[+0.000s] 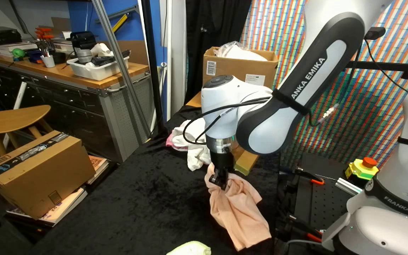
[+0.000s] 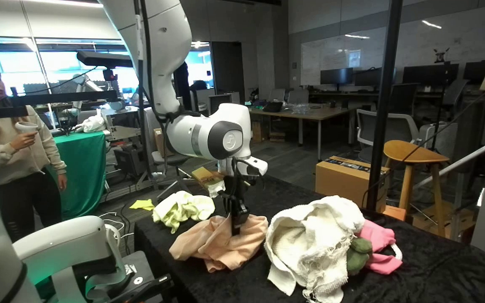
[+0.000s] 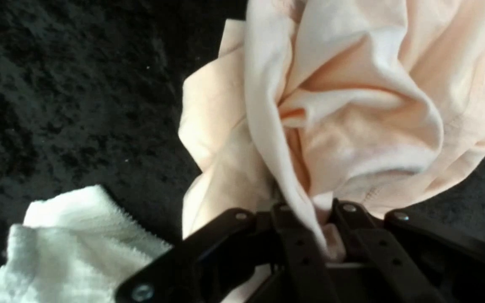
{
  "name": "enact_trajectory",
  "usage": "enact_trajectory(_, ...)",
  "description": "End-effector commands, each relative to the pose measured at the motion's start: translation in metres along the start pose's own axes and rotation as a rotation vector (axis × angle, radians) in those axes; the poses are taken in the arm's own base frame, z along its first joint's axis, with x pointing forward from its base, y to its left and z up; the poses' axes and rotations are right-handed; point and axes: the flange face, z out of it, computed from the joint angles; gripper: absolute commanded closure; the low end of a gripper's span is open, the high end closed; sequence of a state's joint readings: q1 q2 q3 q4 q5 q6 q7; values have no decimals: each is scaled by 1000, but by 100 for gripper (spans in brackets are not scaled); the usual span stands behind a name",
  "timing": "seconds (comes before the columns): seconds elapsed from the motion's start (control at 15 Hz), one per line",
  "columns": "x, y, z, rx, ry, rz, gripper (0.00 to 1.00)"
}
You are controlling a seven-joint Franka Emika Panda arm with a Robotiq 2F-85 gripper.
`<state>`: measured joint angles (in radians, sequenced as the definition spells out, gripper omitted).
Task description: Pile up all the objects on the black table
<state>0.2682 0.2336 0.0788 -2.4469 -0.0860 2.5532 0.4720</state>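
The peach cloth [image 1: 239, 212] seems light, limp, best held by bunched folds; the gripper [image 3: 316, 210] pinches one between its jaws.

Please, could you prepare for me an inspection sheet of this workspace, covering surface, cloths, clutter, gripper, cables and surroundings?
Surface: black table, soft-looking mottled top.
Job's things: peach cloth gripped; yellow-green cloth apart from it; white cloth against a dark green item and pink cloth; not yet one pile.
Clutter: cardboard box beside the black table.
Gripper: closed on a fold of the peach cloth.
Cables: black cables loop out beside the arm; contact with cloths unclear.
Surroundings: person in background, holding a white device.
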Motion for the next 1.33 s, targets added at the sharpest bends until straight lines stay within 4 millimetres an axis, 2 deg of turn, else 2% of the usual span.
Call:
enact_trajectory(0.0, 4, 24, -52, -4, 108, -19, 90)
enact_trajectory(0.33, 26, 48, -117, 40, 286, 93, 90)
enact_trajectory(0.53, 40, 61, -138, 72, 355, 177, 91)
enact_trajectory(0.87, 66, 78, -147, 72, 402, 337, 91)
enact_trajectory(1.27, 94, 89, -132, 61, 404, 538, 91)
